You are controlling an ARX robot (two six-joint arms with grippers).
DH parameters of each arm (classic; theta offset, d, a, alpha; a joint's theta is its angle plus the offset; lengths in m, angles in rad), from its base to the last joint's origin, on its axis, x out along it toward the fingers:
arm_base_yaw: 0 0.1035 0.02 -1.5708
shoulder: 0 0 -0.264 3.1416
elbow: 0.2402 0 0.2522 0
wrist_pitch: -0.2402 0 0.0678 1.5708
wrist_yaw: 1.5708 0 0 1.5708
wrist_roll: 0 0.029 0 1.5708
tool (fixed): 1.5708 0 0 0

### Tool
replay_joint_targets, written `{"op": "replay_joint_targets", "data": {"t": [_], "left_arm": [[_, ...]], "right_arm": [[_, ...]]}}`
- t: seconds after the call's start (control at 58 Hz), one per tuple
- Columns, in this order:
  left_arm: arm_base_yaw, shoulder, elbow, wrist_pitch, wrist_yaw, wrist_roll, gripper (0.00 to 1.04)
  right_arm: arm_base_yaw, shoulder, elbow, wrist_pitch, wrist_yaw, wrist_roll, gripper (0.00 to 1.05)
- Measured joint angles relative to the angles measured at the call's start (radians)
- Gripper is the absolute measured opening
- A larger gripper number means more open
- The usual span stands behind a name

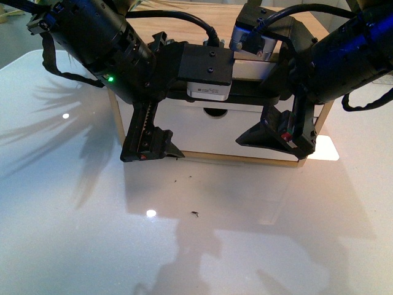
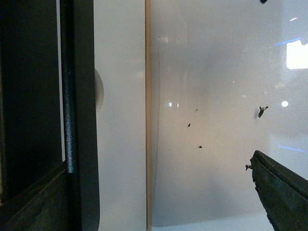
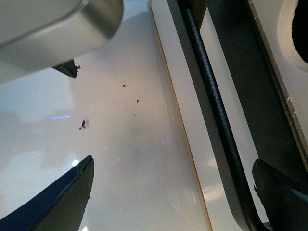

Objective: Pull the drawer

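Non-task items on the desk, as I see them remotely.
I read a glossy white desk [image 1: 67,203] carrying a light-wood cabinet frame [image 1: 245,159] toward its far edge. One dark fleck [image 1: 194,214] lies mid-desk. Smaller specks [image 1: 178,180] lie near the frame's base. A bright light spot [image 1: 151,213] reflects beside the fleck.

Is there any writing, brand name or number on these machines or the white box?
No readable text anywhere.
Drawer: plain white front.
Left gripper and right gripper: small red marks in the front view, too small to read.
Left arm: a green light, no lettering.
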Motion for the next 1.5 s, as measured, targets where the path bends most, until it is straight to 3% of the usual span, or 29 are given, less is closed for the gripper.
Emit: {"op": "replay_joint_targets", "data": {"t": [0.534, 1.069, 1.19, 1.5], "left_arm": [[-0.008, -0.092, -0.095, -0.121, 0.019, 0.09, 0.98], [-0.039, -0.335, -0.371, -0.134, 0.021, 0.133, 0.98], [-0.039, -0.391, -0.43, -0.089, 0.033, 0.123, 0.98], [-0.046, -0.581, -0.631, 0.227, 0.101, -0.071, 0.97]], "right_arm": [[0.0, -0.075, -0.051, -0.186, -0.076, -0.077, 0.96], [0.079, -0.297, -0.304, -0.164, -0.101, -0.003, 0.96], [0.086, -0.342, -0.353, -0.115, -0.109, 0.025, 0.96], [0.05, -0.561, -0.506, 0.063, -0.177, 0.241, 0.96]]}}
